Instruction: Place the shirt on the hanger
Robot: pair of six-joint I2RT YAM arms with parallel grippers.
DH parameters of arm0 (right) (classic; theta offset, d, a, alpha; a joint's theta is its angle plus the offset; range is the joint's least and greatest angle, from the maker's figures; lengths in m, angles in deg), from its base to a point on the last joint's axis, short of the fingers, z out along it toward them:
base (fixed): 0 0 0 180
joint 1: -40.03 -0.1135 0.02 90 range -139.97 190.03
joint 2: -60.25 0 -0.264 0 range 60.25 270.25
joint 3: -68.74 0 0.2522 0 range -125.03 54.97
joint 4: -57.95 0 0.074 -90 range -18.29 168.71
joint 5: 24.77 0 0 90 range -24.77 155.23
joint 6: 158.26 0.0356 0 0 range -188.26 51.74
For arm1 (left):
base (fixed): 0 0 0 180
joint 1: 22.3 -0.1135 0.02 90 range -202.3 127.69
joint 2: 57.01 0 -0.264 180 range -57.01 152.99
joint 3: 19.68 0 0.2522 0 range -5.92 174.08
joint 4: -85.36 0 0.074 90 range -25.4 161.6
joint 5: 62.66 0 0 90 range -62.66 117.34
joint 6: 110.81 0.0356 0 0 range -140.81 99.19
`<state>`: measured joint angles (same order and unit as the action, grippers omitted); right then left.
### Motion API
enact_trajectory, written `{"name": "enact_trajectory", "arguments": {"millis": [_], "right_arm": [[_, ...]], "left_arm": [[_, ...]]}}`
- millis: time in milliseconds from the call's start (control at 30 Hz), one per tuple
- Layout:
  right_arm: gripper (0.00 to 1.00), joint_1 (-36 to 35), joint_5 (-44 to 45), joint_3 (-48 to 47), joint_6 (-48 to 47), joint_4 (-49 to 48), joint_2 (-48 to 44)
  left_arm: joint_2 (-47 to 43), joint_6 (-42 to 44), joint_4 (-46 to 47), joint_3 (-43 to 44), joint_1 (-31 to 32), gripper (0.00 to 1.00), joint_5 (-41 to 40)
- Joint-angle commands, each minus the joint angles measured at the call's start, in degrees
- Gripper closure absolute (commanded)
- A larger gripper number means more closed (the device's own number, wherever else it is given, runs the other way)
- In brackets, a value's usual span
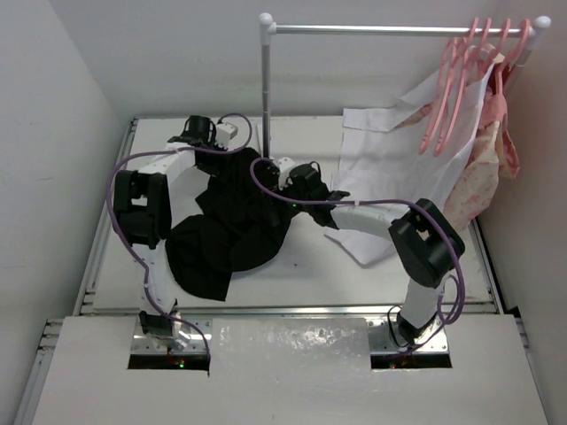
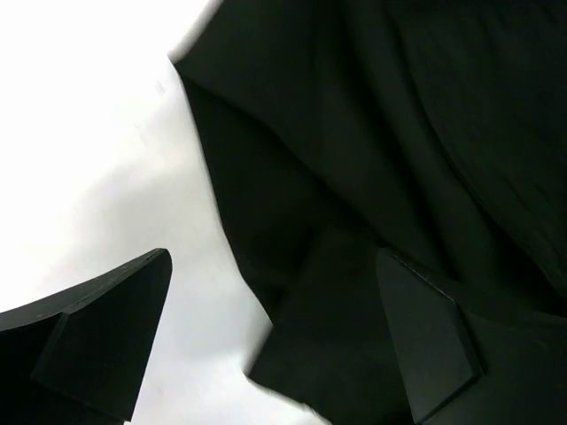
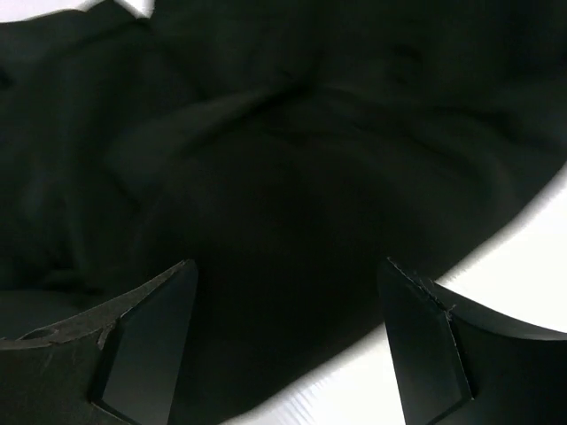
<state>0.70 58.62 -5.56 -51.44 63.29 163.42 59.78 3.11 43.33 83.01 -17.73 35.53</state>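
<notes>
On the table (image 1: 354, 274), a little left of the middle, the black shirt (image 1: 226, 235) lies in a crumpled heap. I can make out no sleeve or collar that is spread out. The left gripper (image 2: 273, 257) stands at the far left edge of the heap with its jaws wide apart. One finger is over the cloth and the other over bare table, and nothing is pinched. The right gripper (image 3: 288, 266) hovers over the far right part of the heap, also released, with black cloth below its fingers but not caught between them.

By my judgement the task is at its very beginning. The shirt is neither lifted nor opened. The hanger (image 1: 443, 111) is one of several pink ones on the rail (image 1: 381, 29) at the far right, well apart from the shirt. What is left is to take the shirt, find its neck opening, fetch a hanger and put its shoulders inside.

A white shirt (image 1: 390, 168) is spread at the far right under the hangers; whether it hangs or lies flat I cannot tell. A pink floral garment (image 1: 489, 159) hangs beside them. The pole (image 1: 266, 84) of the rack rises just behind the heap, between the two grippers. The pole and the white shirt could both disturb a reach toward the rail.
</notes>
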Motion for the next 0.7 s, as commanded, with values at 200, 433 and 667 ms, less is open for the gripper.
{"name": "enact_trajectory", "arguments": {"millis": [200, 433, 667], "right_arm": [[0.32, -1.01, -6.03, -7.23, 2.16, -0.63, 9.76], [1.00, -0.83, -3.59, -1.27, -0.20, -0.54, 4.24], [1.00, 1.62, 0.46, 4.10, -3.02, 2.27, -6.57]], "left_arm": [[8.98, 1.73, 3.31, 7.76, 0.60, 0.00, 0.59], [7.39, 4.03, 3.49, 2.83, 2.36, 0.43, 10.52], [3.98, 1.22, 2.34, 1.35, 0.61, 1.00, 12.64]]}}
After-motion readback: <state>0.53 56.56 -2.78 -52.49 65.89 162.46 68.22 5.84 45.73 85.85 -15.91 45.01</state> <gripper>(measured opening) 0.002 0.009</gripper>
